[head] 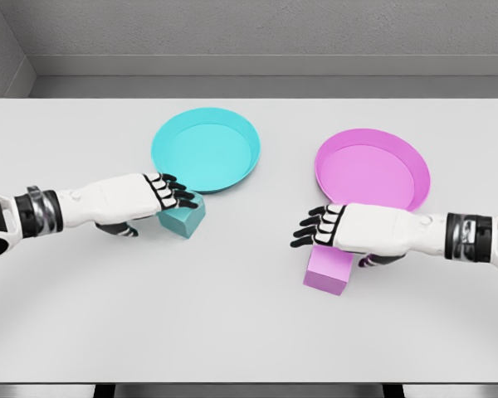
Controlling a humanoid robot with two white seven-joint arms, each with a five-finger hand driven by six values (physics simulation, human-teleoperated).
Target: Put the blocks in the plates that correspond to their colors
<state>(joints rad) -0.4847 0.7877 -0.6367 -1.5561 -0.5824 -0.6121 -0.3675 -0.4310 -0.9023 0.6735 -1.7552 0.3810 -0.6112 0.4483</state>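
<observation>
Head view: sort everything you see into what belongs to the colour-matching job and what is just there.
Belongs to the job:
teal block
teal plate
pink block
pink plate
left hand
right hand

Just there:
white table
grey wall

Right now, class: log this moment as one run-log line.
left hand over teal block, open | right hand over pink block, open | teal plate, pink plate hold nothing | blocks on table

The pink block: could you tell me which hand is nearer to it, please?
Right. The right hand is directly over the pink block; the left hand is far across, at the cyan block.
</observation>
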